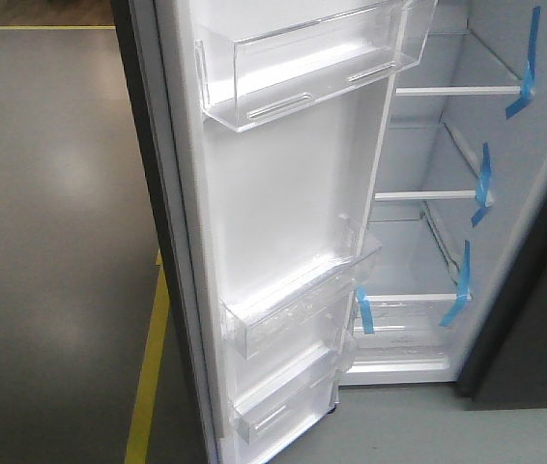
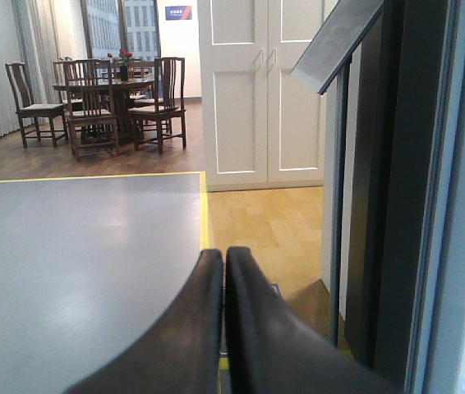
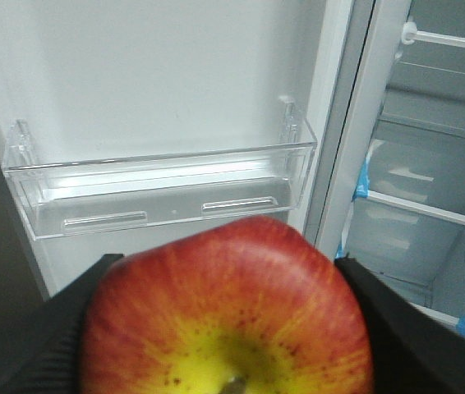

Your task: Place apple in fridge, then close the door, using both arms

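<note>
Apple point(image 3: 228, 316) clamped across widest part by right gripper point(image 3: 224, 283) (firm, slick skin, prob. bruisable: light squeeze advised); left gripper point(image 2: 224, 275) pressed together, empty.

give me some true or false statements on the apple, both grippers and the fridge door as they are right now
1. The right gripper grips the apple. True.
2. The door is closed. False: it stands open, with its white inner side showing.
3. The left gripper is wide open. False: its fingers are pressed together with nothing between them.
4. The clear door bin beyond the apple is empty. True.
5. The apple lies inside the fridge. False: it is in the right gripper, facing the door's inner side.
</note>
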You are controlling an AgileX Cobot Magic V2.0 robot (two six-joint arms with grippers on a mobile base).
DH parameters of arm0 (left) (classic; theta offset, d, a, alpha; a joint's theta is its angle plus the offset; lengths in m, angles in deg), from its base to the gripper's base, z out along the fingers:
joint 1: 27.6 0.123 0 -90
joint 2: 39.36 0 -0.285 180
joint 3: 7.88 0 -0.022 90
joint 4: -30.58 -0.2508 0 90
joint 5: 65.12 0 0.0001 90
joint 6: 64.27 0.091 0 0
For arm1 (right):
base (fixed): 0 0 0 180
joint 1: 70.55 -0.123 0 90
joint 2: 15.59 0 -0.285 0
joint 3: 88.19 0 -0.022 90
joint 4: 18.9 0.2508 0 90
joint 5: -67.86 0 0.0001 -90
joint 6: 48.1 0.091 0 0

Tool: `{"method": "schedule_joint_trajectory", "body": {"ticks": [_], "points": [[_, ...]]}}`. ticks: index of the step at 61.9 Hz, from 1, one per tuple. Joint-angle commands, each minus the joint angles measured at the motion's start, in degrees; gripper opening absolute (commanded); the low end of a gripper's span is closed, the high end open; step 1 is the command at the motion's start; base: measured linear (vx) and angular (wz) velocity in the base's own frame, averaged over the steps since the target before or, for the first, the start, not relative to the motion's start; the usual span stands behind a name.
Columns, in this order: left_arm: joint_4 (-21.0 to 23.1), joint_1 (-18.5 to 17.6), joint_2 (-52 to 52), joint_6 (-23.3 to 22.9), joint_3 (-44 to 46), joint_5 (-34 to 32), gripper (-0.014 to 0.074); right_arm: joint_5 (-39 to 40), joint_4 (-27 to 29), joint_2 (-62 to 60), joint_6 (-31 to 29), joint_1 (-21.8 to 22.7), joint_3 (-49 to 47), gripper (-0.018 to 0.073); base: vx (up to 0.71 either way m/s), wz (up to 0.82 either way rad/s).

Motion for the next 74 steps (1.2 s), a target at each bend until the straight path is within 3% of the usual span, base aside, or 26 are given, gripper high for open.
{"method": "schedule_joint_trajectory", "body": {"ticks": [1,74], "points": [[0.5,0.0,-0.9,-0.6,-1.6,-3.9,-0.0006,3.9,2.0,-0.9,-0.5,0.2,-1.6,-0.0007,0.03,-0.02],[0.5,0.0,-0.9,-0.6,-1.6,-3.9,-0.0006,3.9,2.0,-0.9,-0.5,0.2,-1.6,-0.0007,0.03,-0.01]]}}
